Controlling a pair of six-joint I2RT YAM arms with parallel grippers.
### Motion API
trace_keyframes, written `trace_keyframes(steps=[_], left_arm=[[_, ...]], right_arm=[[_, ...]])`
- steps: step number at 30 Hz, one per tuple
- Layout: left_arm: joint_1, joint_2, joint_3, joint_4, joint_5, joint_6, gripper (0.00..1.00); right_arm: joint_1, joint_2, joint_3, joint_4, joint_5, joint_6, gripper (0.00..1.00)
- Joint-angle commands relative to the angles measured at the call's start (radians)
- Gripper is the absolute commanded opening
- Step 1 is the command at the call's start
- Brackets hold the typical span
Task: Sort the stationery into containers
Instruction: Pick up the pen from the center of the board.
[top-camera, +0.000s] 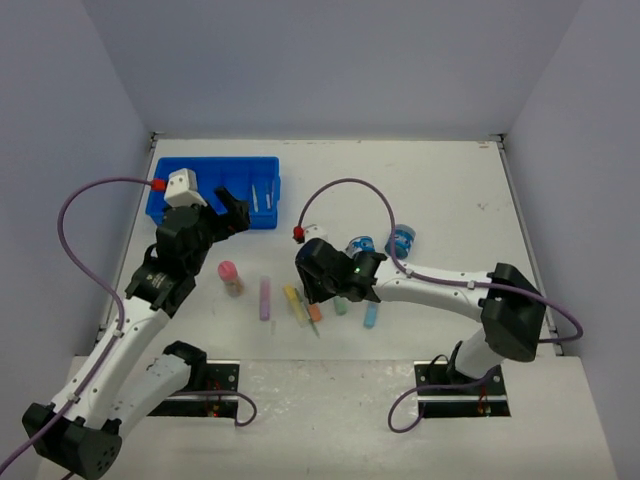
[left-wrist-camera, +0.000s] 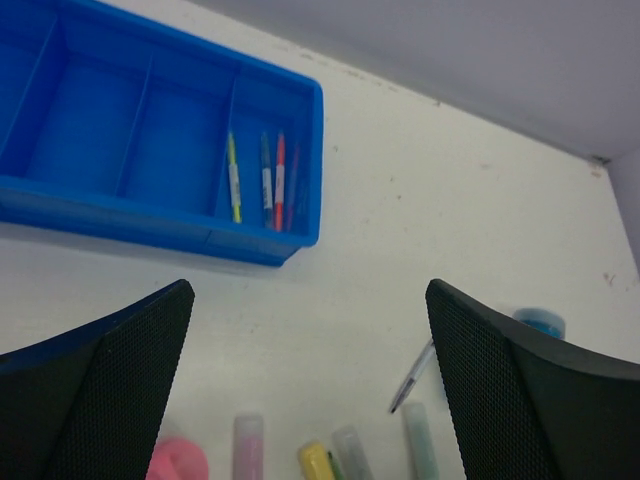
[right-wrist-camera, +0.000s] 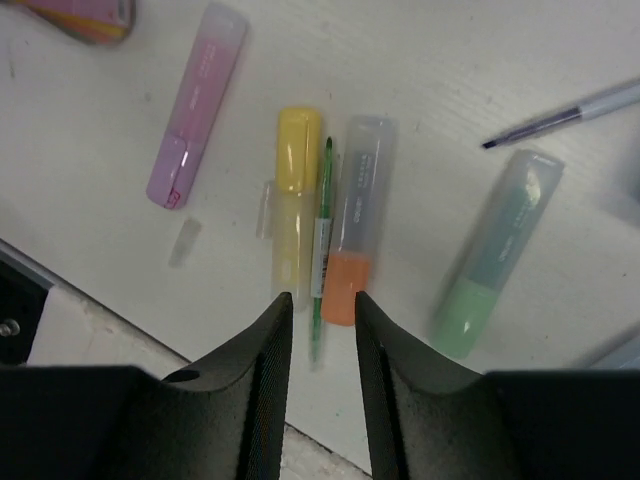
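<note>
The blue divided tray stands at the far left; its right compartment holds several thin pens. My left gripper hovers just in front of the tray, open wide and empty. On the table lie a pink-capped bottle and purple, yellow, orange, green and blue markers. My right gripper is low over them, jaws narrowly open above the near end of a thin green pen, between the yellow and orange markers.
Two round blue tubs stand behind the right wrist. A clear pen lies near the green marker. The table's near edge runs close below the right fingers. Grey walls enclose the table.
</note>
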Motion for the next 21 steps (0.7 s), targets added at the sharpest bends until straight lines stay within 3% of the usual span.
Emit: trace_keyframes(steps=[1,8,14,21], left_arm=[[-0.005,-0.074,0.011,-0.129,0.082,0.076,1.0],[-0.005,-0.165,0.015,-0.25,0.124,0.185,1.0],[-0.005,-0.2,-0.063,-0.225,0.086,0.202,1.0],[-0.003,-0.162,-0.055,-0.219,0.112,0.222,1.0]], right_arm=[[0.034,0.066,0.065,-0.033,0.008,0.046,0.33],[0.04,0.187,0.114,-0.063,-0.018,0.038,0.35],[0.04,0.23,0.128,-0.068,-0.031,0.03,0.33],[0.041,0.262,0.135,-0.054,-0.06,0.025,0.28]])
